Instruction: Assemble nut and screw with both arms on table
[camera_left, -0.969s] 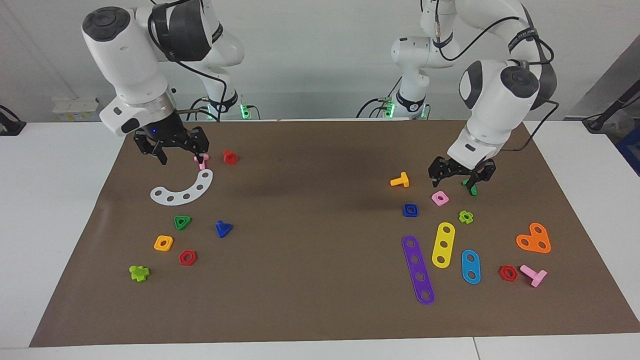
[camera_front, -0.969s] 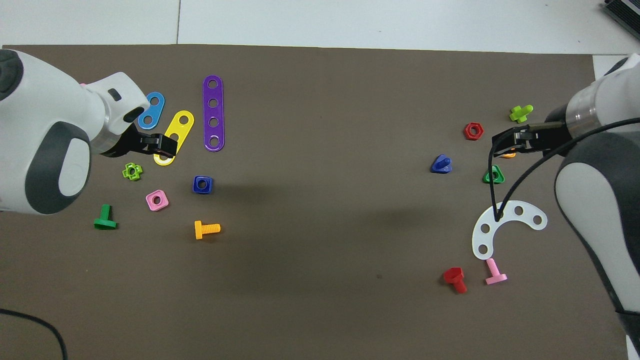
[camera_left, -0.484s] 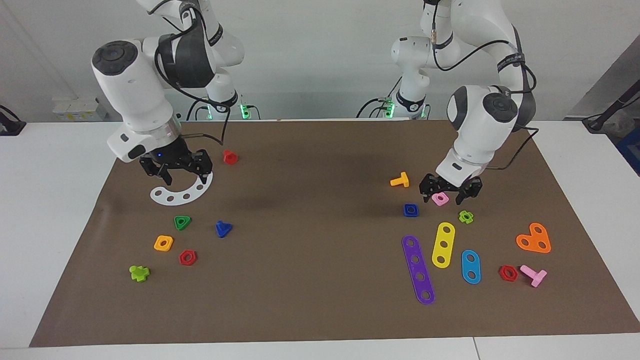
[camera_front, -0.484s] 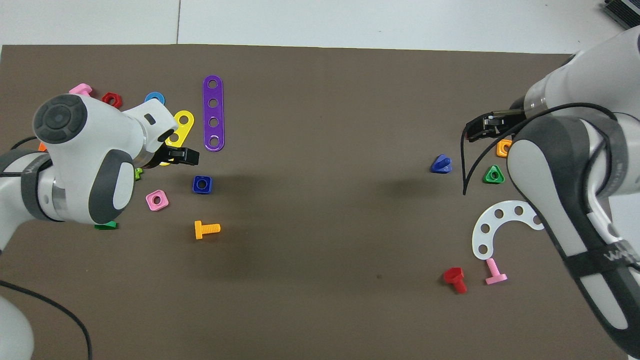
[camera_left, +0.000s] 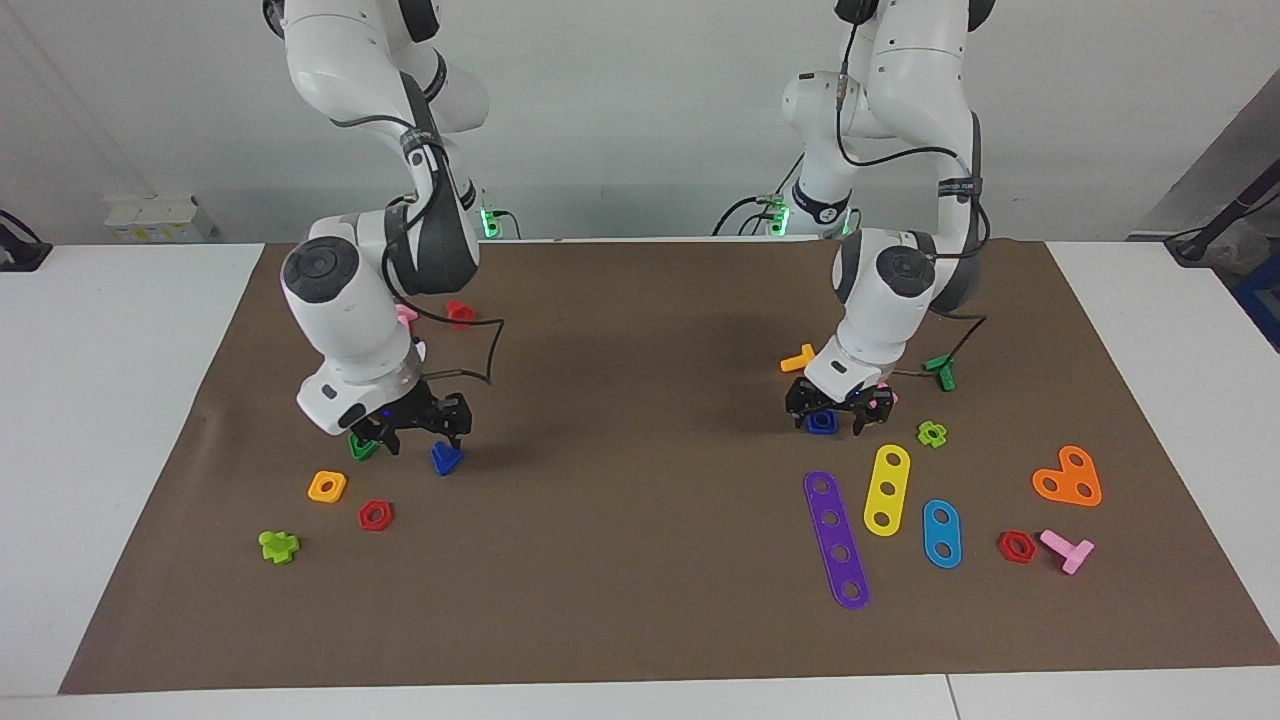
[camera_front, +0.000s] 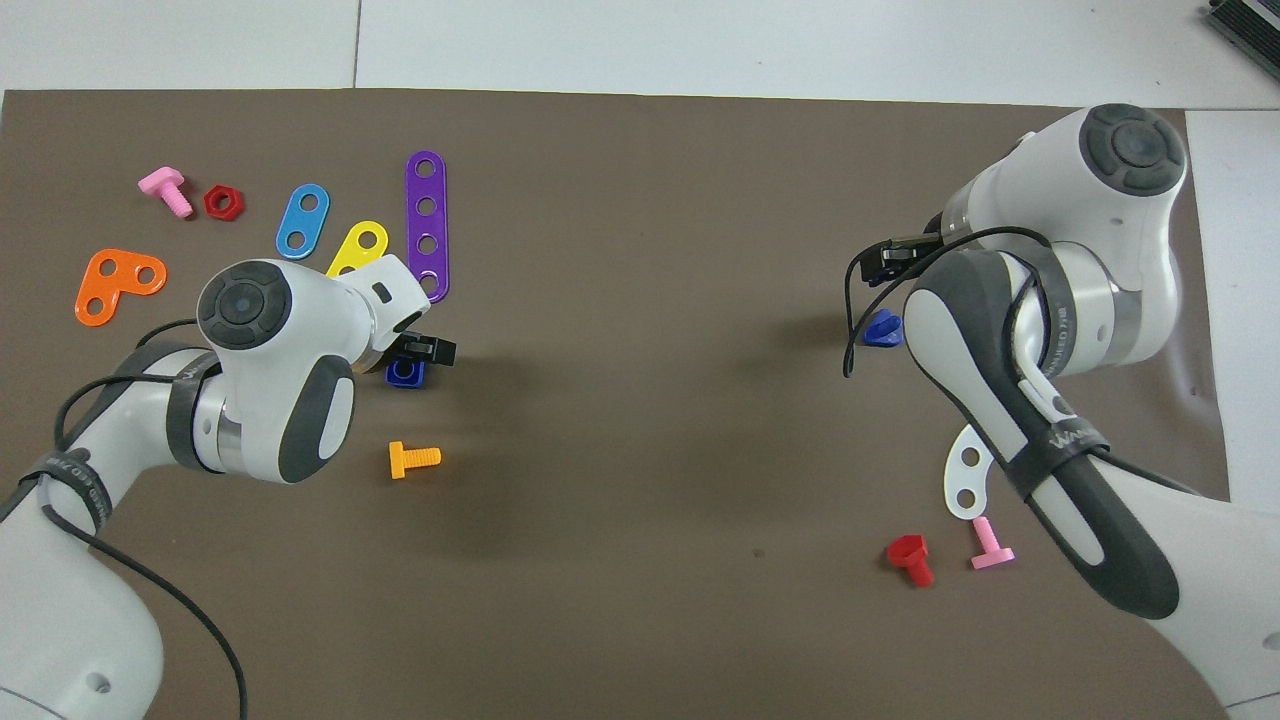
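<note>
Hovering low over the dark-blue nut (camera_left: 821, 421), the left end effector (camera_left: 826, 412) hung with its fingers apart, one on either side of the nut, though whether they touched it could not be told; the nut lay flat on the brown mat of the counter (camera_left: 640, 560) toward the left arm's end, just beside a pink square nut (camera_left: 885, 397) and nearer to the robots than a purple strip (camera_left: 836, 540) and a yellow strip (camera_left: 887, 489); an orange screw (camera_left: 799, 359) lay nearer to the robots than the nut, and a lime cross-shaped nut (camera_left: 932, 433) sat beside the yellow strip; at the right arm's end, the right end effector (camera_left: 420, 428) hung well above the table with its fingers spread, one of them still well above the dark-blue screw (camera_left: 446, 457); the screw rested on the mat with its triangular head down, beside a green triangular nut (camera_left: 362, 446) partly hidden by the end effector; an orange-yellow square nut (camera_left: 327, 486) and a red hexagonal nut (camera_left: 375, 514) lay farther from the robots than the green one; in the overhead view, the nut (camera_front: 405, 371) showed half under the left end effector (camera_front: 425, 350), and the screw (camera_front: 883, 328) lay at the edge of the right arm's forearm.
</note>
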